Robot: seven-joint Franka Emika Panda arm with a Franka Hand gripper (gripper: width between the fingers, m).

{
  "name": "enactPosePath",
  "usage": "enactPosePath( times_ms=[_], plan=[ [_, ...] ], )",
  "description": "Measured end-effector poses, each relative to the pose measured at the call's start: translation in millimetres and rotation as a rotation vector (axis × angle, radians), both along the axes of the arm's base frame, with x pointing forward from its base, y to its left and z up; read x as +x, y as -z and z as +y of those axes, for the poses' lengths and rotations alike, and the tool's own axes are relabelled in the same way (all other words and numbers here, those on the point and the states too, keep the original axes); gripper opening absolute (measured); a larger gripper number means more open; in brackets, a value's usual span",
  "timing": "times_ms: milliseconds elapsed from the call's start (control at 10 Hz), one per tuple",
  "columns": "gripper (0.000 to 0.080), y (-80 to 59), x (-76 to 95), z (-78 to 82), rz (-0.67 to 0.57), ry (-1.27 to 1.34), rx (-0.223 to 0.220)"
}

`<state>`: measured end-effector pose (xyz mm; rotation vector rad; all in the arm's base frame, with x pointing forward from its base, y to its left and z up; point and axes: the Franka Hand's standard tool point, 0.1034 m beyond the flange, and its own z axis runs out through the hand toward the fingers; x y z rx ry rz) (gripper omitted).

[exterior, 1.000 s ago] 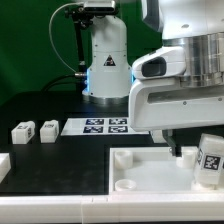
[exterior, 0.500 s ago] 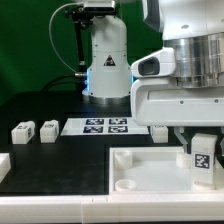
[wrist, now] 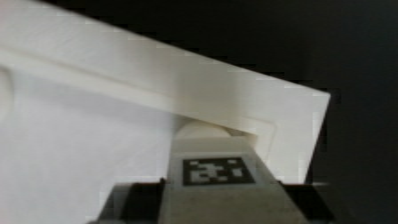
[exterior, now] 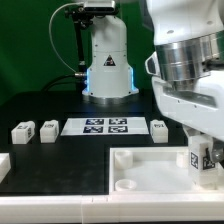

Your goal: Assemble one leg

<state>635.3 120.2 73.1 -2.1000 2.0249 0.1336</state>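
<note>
Tilted a second ago, the leg now stands upright, pinched between the fingers of the tool. The wrist has turned aside, uncovering a loose leg behind it. Nearest lies the white panel. The held leg sits low in its corner on the exterior view's right. The wrist view shows the leg's end right at that corner. Squared up like this, it is being twisted home. Farther back on the tabletop lie the marker board and two more legs. The arm's base stands beyond.
</note>
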Motion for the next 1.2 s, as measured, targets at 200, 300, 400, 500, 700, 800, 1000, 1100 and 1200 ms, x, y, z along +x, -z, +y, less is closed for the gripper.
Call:
enactPosePath(
  times_ms=[200,300,400,500,700,800,1000,1100,1200],
  plan=[
    [0.0369,0.2,-0.2,0.5,-0.005,-0.027,-0.002],
    [0.0501,0.2,-0.3,0.5,-0.016,-0.073,-0.006],
    [0.0501,0.2,-0.3,0.7,-0.017,-0.076,-0.006],
    [0.0622,0.3,-0.6,0.0,-0.025,-0.128,-0.015],
    [0.0641,-1.9,-1.8,-2.2,-0.090,-0.619,-0.088],
    [0.0648,-1.8,-0.8,-2.3,-0.104,-0.661,-0.091],
    [0.0649,-1.1,-1.1,-3.9,-0.148,-0.888,-0.110],
    [0.0649,-1.0,-1.4,-4.6,-0.162,-1.002,-0.127],
    [0.0649,-1.6,-0.6,-5.7,-0.183,-1.228,-0.170]
  ],
)
